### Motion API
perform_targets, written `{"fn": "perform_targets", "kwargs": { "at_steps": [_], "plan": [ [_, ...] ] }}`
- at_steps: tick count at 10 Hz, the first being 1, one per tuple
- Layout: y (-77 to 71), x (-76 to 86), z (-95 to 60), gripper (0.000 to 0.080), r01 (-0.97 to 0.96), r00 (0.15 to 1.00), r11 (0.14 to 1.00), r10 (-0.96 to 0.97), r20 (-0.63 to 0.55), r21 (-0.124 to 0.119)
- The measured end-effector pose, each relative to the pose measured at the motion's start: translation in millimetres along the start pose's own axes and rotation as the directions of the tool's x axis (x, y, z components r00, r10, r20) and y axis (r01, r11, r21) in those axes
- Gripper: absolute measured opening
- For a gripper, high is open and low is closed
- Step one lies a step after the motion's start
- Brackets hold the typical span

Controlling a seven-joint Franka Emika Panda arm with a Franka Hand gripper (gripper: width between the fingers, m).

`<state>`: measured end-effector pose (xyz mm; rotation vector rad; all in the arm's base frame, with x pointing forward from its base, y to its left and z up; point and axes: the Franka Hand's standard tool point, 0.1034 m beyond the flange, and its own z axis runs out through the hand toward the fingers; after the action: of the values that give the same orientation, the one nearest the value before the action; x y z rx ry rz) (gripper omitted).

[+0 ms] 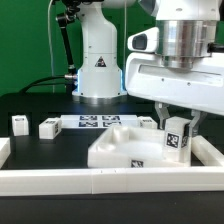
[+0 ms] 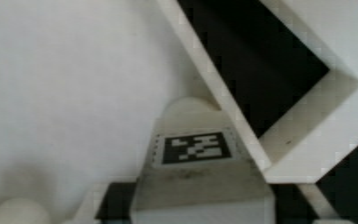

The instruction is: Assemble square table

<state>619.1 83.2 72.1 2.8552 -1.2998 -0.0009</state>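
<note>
1. Nearest the lens, one border wall [image 1: 60, 182] runs across the foreground.
2. At the exterior view's left, two loose legs lie on the black table [image 1: 30, 105]. The outer leg [image 1: 20, 123] and the inner leg [image 1: 48, 127] sit near each other and well apart from the slab.
3. Centre: one marker board [image 1: 95, 122] lies flat, with the arm's base [image 1: 100, 60] behind it.
4. Centre to right: one square tabletop [image 1: 130, 150] lies inside the wall with its raised rim upward. One leg is seen standing in the right-hand corner.
5. Just behind the tabletop is one small white block [image 1: 149, 122], partly hidden. It is probably the fourth leg.
6. At the exterior view's right, the gripper [image 1: 177, 128] reaches down with its jaws on either side of a leg [image 1: 177, 141] and is opening to release it. This leg stands in the tabletop's right-hand corner. The wrist view shows its tag [image 2: 197, 150] against the slab's surface [image 2: 69, 90].
7. Progress, as a judgement: the task is at an early stage. One leg is seated in a corner and is being released. Three legs remain to be fitted.
</note>
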Motion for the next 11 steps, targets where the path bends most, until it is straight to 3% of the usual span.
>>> {"fn": "perform_targets", "kwargs": {
  "at_steps": [1, 2, 3, 4, 6, 11],
  "plan": [
    [0.0, -0.2, 0.3, 0.0383, 0.000, 1.000, 1.000, 0.000, 0.000, 0.000],
    [0.2, -0.2, 0.6, 0.0563, 0.000, 1.000, 1.000, 0.000, 0.000, -0.001],
    [0.1, -0.4, 0.6, 0.0622, 0.003, 1.000, 1.000, -0.003, 0.000, -0.001],
    [-1.4, -2.9, 0.2, 0.0622, 0.117, 0.993, 0.993, -0.117, -0.017, -0.017],
    [-7.0, -14.1, -7.4, 0.0648, 0.354, 0.935, 0.935, -0.354, -0.033, -0.019],
    [-1.0, -16.9, -7.6, 0.0649, 0.399, 0.917, 0.916, -0.400, -0.011, -0.028]
  ]
}}
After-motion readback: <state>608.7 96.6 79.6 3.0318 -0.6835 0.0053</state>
